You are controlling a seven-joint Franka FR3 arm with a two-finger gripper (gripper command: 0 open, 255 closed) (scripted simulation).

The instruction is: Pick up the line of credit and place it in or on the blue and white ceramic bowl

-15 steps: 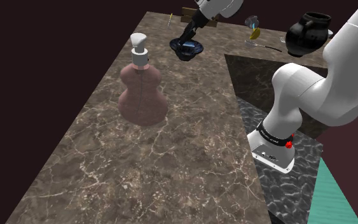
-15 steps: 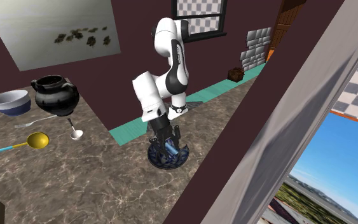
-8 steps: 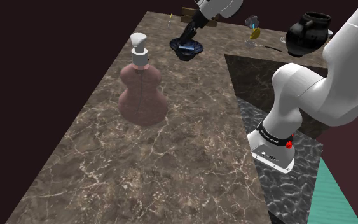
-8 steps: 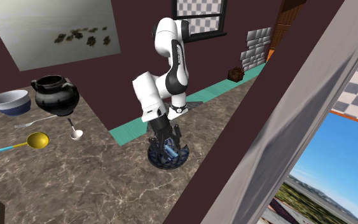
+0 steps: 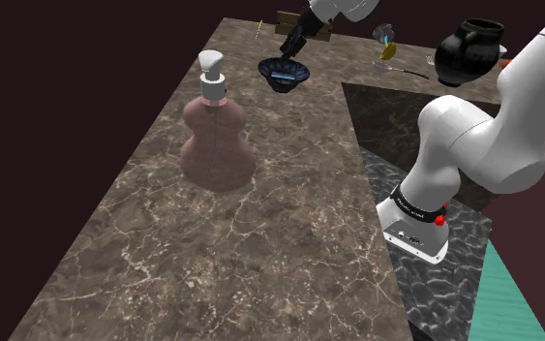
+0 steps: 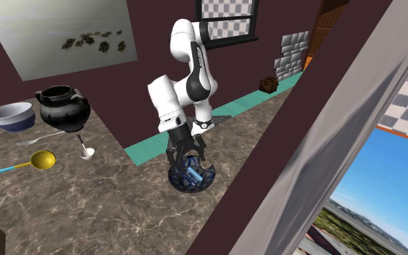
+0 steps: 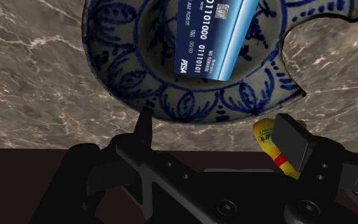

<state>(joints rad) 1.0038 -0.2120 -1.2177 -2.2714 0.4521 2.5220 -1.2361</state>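
Blue card (image 7: 215, 38) lies in the bowl (image 7: 126, 79) on the counter (image 7: 37, 76), its long axis pointing away from the tool (image 7: 219, 130), which hangs above, spread apart and empty.

There are two bowls: one blue and white bowl (image 7: 123, 79) and one pale blue bowl (image 6: 11, 116). There is one blue card (image 7: 212, 38), one black jug (image 6: 63, 109) and one pink bottle (image 5: 217, 136). There are two spoons and one fork: one yellow spoon (image 6: 41, 159), one grey fork (image 6: 43, 137) and one small white spoon (image 6: 86, 152). There is one robot arm (image 5: 473, 145) with one claw (image 7: 217, 132).
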